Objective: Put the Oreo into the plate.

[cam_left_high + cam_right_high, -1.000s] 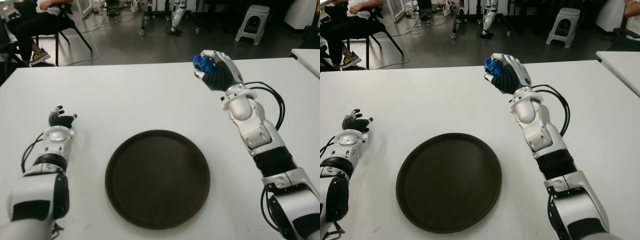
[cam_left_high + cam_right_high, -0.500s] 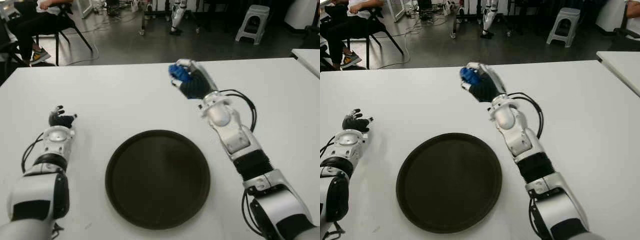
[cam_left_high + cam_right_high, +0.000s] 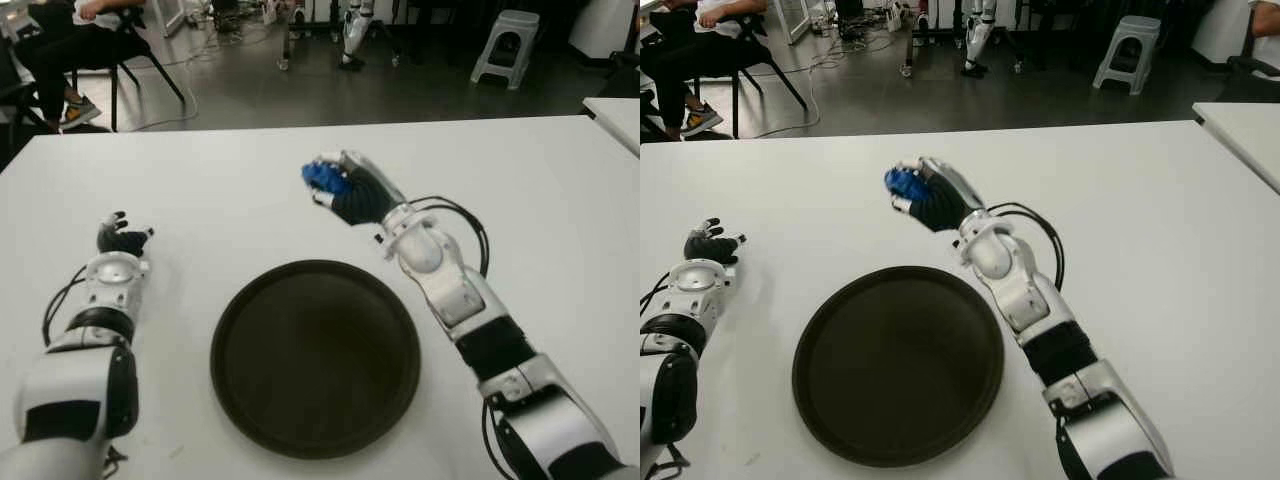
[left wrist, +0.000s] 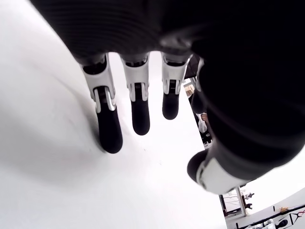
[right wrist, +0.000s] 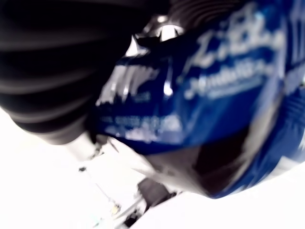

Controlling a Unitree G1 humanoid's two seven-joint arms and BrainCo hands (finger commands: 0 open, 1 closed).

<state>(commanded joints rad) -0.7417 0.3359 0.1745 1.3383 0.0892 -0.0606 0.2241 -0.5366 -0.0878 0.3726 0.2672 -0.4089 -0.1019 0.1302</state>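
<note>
Just beyond the plate's (image 3: 315, 358) far rim, right robot hand (image 3: 350, 190) gripped the Oreo pack (image 3: 322, 177) around its middle; light, crinkly, prob. crushable. Left robot hand (image 3: 120, 240) lay relaxed, far left.

The two eye views look forward and down from head height onto the white table (image 3: 230, 190), set slightly apart side by side, and share the dark plate (image 3: 315, 357), both arms and the room floor beyond. Each wrist view faces along its own hand from very close range: the left frames the left hand (image 4: 143, 95) over the tabletop, the right is filled by the blue Oreo packet (image 5: 200, 109).
</note>
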